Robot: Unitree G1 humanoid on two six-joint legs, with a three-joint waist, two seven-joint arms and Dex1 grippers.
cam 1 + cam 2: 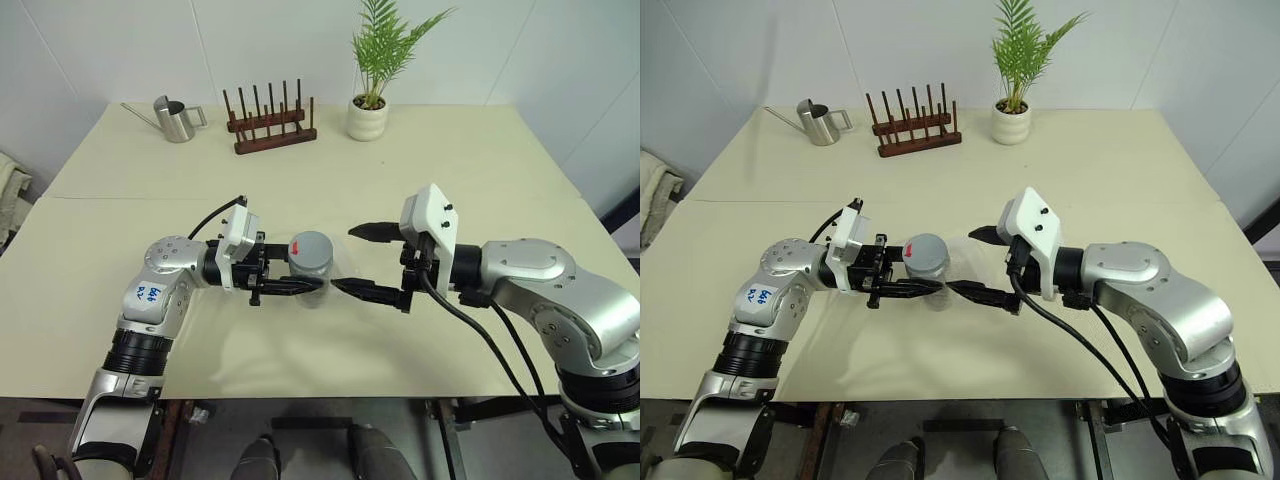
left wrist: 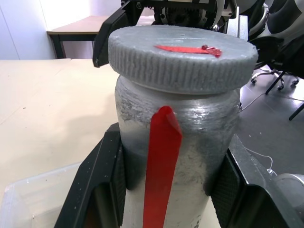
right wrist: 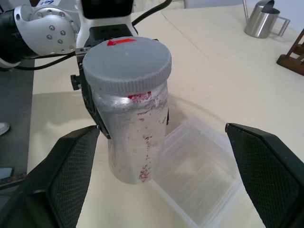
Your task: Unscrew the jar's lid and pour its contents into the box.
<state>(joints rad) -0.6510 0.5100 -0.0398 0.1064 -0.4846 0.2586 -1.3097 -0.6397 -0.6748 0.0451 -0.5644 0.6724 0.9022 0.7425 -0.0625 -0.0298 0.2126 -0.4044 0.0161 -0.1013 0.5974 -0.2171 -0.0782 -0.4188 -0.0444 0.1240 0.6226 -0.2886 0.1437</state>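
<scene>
My left gripper (image 1: pixel 300 278) is shut on the jar (image 1: pixel 312 270), a cloudy plastic cylinder held upright well above the table. A red strip (image 2: pixel 161 166) runs down its side. The ribbed grey lid (image 2: pixel 183 59) with a red mark sits on top of the jar. My right gripper (image 1: pixel 345 258) is open just right of the jar and points at it, its fingers (image 3: pixel 71 175) spread wide and touching nothing. The clear shallow box (image 3: pixel 199 175) lies on the table below and beside the jar. I cannot make out the contents through the cloudy wall.
At the far side of the cream table (image 1: pixel 450 170) stand a steel watering can (image 1: pixel 175 120), a wooden peg rack (image 1: pixel 270 125) and a potted plant (image 1: pixel 368 110). The table's front edge runs close under both arms.
</scene>
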